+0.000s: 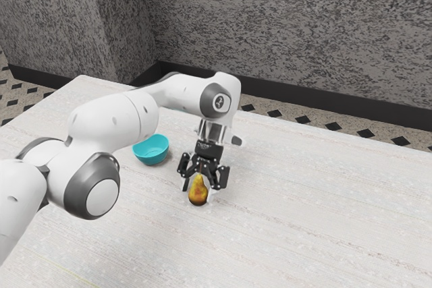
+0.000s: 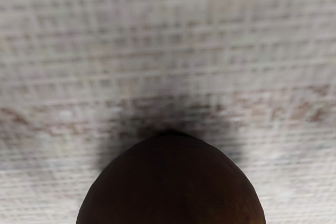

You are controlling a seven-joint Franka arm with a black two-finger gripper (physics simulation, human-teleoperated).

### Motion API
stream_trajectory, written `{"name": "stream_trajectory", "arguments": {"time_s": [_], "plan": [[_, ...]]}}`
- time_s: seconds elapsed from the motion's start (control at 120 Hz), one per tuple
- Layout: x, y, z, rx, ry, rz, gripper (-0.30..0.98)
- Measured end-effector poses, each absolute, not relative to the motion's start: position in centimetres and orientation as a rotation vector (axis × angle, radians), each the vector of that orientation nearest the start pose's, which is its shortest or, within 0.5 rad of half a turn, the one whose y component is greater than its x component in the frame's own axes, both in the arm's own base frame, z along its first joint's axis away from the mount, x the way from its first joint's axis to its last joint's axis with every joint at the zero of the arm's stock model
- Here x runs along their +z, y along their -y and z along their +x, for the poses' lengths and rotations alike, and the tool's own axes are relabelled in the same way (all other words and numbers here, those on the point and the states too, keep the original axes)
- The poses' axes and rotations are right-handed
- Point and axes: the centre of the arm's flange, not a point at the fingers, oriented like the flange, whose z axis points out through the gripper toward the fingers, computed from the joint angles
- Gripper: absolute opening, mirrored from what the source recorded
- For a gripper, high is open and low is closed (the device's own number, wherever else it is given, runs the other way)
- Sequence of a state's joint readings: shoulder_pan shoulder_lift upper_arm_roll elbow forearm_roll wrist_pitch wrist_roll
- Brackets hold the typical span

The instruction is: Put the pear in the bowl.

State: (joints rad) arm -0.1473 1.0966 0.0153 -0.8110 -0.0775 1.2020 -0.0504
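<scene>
Ext. view: have gripper (image 1: 200, 189) pointing down, fingers spread apart, w/ pear (image 1: 198, 194) betw. them. Read tool as open, approx. straddling pear. See pear upright on table (image 1: 290, 227), neck up twd. gripper, yellow-orange w/ darker base. Place pear outside bowl (image 1: 151, 152), well apart fr. it. Find bowl twd. ext. view's left & farther back, turquoise, upright, also on table. Note white arm (image 1: 111, 123) reaching in fr. ext. view's left, bent down at wrist. Log pale, streaky tabletop, grey mottled wall (image 1: 290, 25) behind, dark baseboard (image 1: 324, 102), patterned floor (image 1: 337, 125) w/ dk. diamonds.

Wrist view: see pear close under hand, v. dark & rounded, w/ soft shadow (image 2: 173, 114) on table just beside it.
</scene>
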Motion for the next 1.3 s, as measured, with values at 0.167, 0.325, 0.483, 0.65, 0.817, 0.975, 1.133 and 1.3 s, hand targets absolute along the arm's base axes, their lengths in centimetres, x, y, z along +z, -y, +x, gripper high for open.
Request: {"name": "stream_trajectory", "arguments": {"time_s": [0.167, 0.325, 0.483, 0.65, 0.817, 0.975, 1.133, 1.3], "plan": [[21.4, 10.7, 69.7, 1.099, -0.126, -2.94, 0.58], [21.4, 10.7, 69.7, 1.1, -0.125, -2.939, 0.43], [21.5, 10.5, 69.7, 1.095, -0.119, -2.937, 0.32], [21.8, 10.4, 69.8, 1.086, -0.12, -2.933, 0.21], [22.5, 10.2, 70.0, 1.065, -0.121, -2.932, 0.14], [24.2, 9.6, 70.1, 1.044, -0.113, -2.926, 0.13], [27.2, 4.4, 70.8, 1.0, -0.005, -2.942, 0.14], [28.9, -4.2, 71.2, 0.968, 0.159, -2.983, 0.15]]}}
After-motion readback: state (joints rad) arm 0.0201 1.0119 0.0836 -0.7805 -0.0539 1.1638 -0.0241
